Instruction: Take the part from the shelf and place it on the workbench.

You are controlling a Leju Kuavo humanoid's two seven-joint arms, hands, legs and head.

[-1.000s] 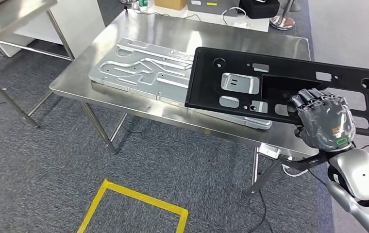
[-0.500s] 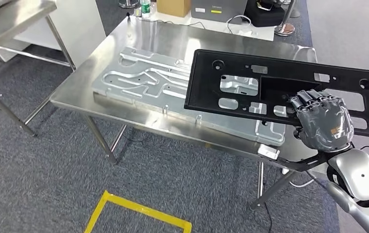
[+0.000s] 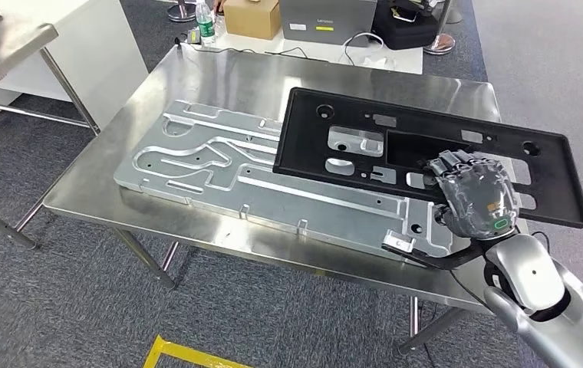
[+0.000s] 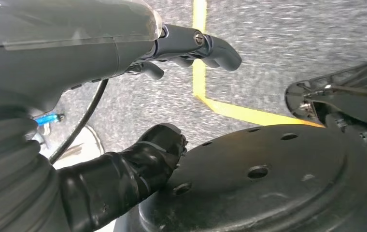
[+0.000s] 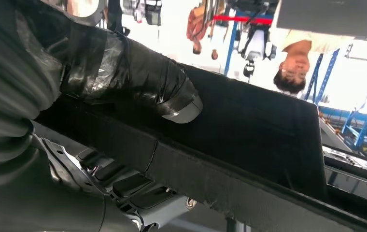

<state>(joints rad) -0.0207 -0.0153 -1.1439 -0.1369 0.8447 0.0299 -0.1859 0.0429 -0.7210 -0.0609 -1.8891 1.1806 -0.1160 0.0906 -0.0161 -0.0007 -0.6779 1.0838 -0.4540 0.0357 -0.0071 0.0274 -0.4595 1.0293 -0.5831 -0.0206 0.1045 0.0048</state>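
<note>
Over the workbench (image 3: 196, 77), part (image 3: 365, 134) in right hand (image 3: 474, 201)

aluminium plate (image 3: 273, 180) covering workbench (image 3: 196, 77) middle

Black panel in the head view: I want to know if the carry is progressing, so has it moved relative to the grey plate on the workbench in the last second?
Yes. The black panel, held by the right hand, now covers less of the grey plate: it has shifted toward the plate's back edge.
</note>
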